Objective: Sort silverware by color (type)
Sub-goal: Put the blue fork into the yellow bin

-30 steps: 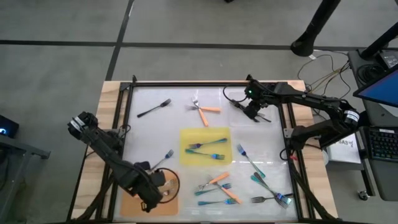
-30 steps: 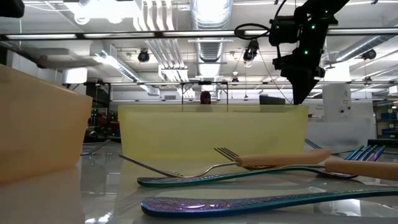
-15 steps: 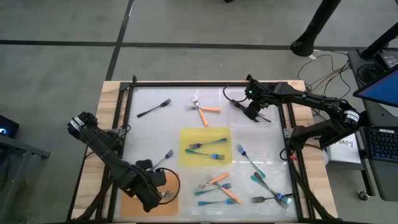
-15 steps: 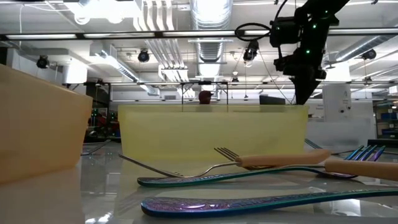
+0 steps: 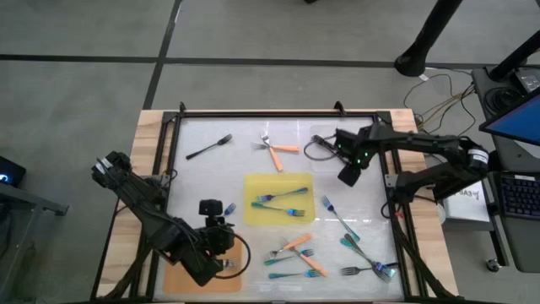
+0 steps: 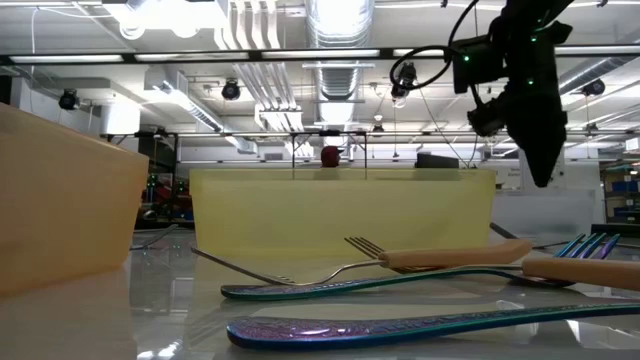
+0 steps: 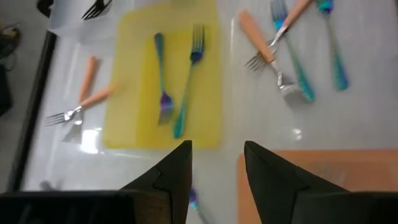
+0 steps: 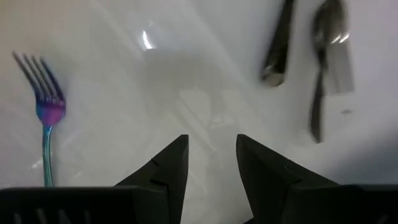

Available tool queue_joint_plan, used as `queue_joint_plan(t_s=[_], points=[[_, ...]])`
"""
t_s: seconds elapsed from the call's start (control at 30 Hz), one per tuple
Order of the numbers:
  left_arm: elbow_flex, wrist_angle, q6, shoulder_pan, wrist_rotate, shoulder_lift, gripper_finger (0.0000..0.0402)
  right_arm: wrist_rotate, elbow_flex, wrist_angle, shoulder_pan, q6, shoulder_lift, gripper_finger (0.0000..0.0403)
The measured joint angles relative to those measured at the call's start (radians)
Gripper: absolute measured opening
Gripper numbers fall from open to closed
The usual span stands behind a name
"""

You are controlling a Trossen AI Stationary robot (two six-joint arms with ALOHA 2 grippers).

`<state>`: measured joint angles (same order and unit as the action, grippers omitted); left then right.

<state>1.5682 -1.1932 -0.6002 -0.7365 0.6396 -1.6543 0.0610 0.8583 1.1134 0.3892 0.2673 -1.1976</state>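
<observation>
Jaws: both grippers stand slightly parted and hold nothing, as each wrist view shows bare table between its dark fingers.

High view, right gripper (image 5: 348,175): hangs over the clear table (image 5: 337,203) on the right side, near the far edge, just beside two dark utensils (image 5: 319,142) that lie by the far right corner.

High view, left gripper (image 5: 211,209): sits at the near left, at the far edge of the orange mat (image 5: 177,278) and well apart from the other arm.

High view, silverware: two blue-teal forks (image 5: 281,199) lie on the yellow mat (image 5: 253,187) at centre; two orange-handled forks (image 5: 276,150) cross beyond it; a lone dark fork (image 5: 208,147) lies toward the far left; one teal fork (image 5: 226,212) lies just beside the left gripper; a mixed cluster (image 5: 297,253) of teal and orange-handled forks spreads along the near edge, with more teal forks (image 5: 342,221) to the right.

Low view: the right gripper (image 6: 541,165) hangs clear above the tabletop at right; teal forks (image 6: 420,325) and an orange-handled fork (image 6: 440,256) lie in the foreground, the yellow mat (image 6: 340,210) behind them.

Left wrist view: the fingers (image 7: 177,171) look over the yellow mat (image 7: 127,118) with its two teal forks (image 7: 180,84); orange-handled forks (image 7: 84,102) lie to either side.

Right wrist view: the fingers (image 8: 171,165) frame bare table, one teal fork (image 8: 45,124) to one side, the two dark utensils (image 8: 298,56) farther off.
</observation>
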Motion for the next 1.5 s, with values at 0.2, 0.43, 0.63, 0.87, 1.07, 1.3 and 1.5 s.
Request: queue_joint_plan(t_s=[0.2, 0.43, 0.63, 0.87, 1.07, 1.3, 1.5], points=[[-0.025, -0.102, -0.017, 0.023, 0.006, 0.003, 0.0127, 0.000, -0.050, -0.059, -0.174, 0.133, 0.000, 0.0125], [-0.087, -0.131, -0.021, 0.037, 0.044, 0.076, 0.0126, -0.011, -0.083, -0.207, -0.400, 0.339, 0.000, 0.0125], [-0.245, -0.103, -0.050, 0.037, 0.157, 0.305, 0.0110, -0.114, -0.088, -0.285, -0.566, 0.489, -0.002, 0.0125], [-0.591, 0.268, 0.044, 0.037, 0.234, 0.730, 0.0081, -0.195, -0.089, -0.296, -0.674, 0.612, -0.028, 0.0125], [-0.954, 0.858, 0.345, 0.038, 0.199, 1.040, 0.0078, -0.212, -0.091, -0.362, -0.711, 0.641, -0.097, 0.0125], [-1.236, 1.502, 0.796, 0.038, 0.214, 1.149, 0.0078, -0.210, -0.091, -0.422, -0.735, 0.681, -0.228, 0.0125], [-1.275, 1.765, 0.908, 0.038, 0.327, 1.142, 0.0078, -0.177, -0.085, -0.424, -0.745, 0.756, -0.290, 0.0125]])
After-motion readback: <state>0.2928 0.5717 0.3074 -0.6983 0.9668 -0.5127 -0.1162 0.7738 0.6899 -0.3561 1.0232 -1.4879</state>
